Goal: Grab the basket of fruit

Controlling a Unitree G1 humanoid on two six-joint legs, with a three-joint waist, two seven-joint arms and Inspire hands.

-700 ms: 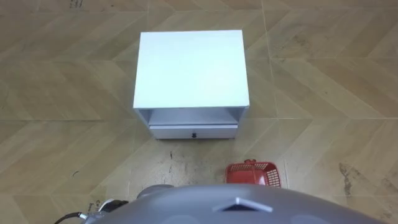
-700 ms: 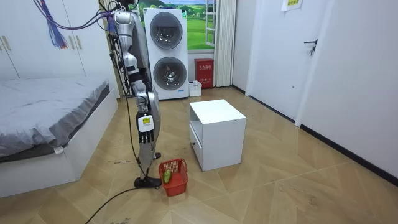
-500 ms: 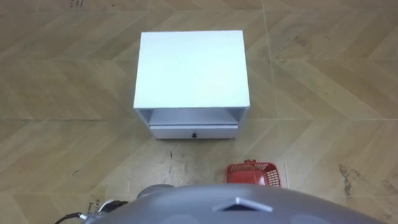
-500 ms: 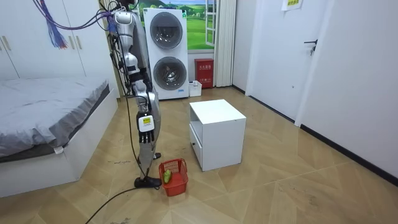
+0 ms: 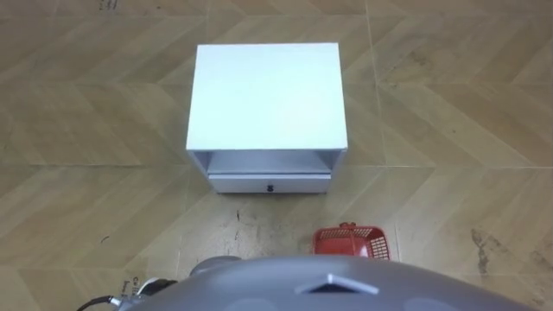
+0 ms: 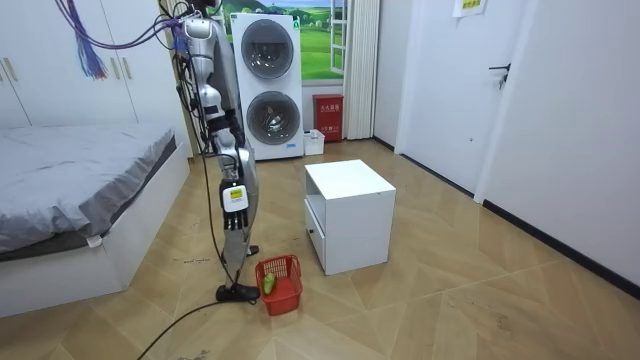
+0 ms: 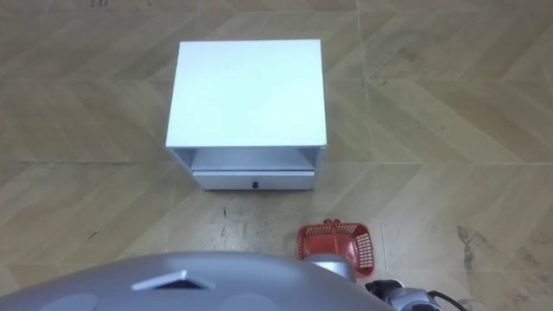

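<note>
- On the wooden floor, just beside the robot's right foot, sits the red fruit basket [image 5: 354, 243], with something green inside and nothing touching it.
- Right hand [image 6: 233, 212] hangs at its side above the basket. Left hand [image 5: 145, 286] hangs low too. The right one is open; I cannot tell the left one's grip.
- White cabinet [image 5: 266, 95] stands ahead and a bed [image 6: 70, 170] lies behind.

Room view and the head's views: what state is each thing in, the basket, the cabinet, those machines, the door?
fruit basket: upright on the floor beside the robot's feet, green fruit inside, not held.
cabinet drawer: shut, with an open shelf above it.
stacked washing machines: both round doors shut.
room door: shut.
right hand: hanging at the robot's side, above the basket.
</note>
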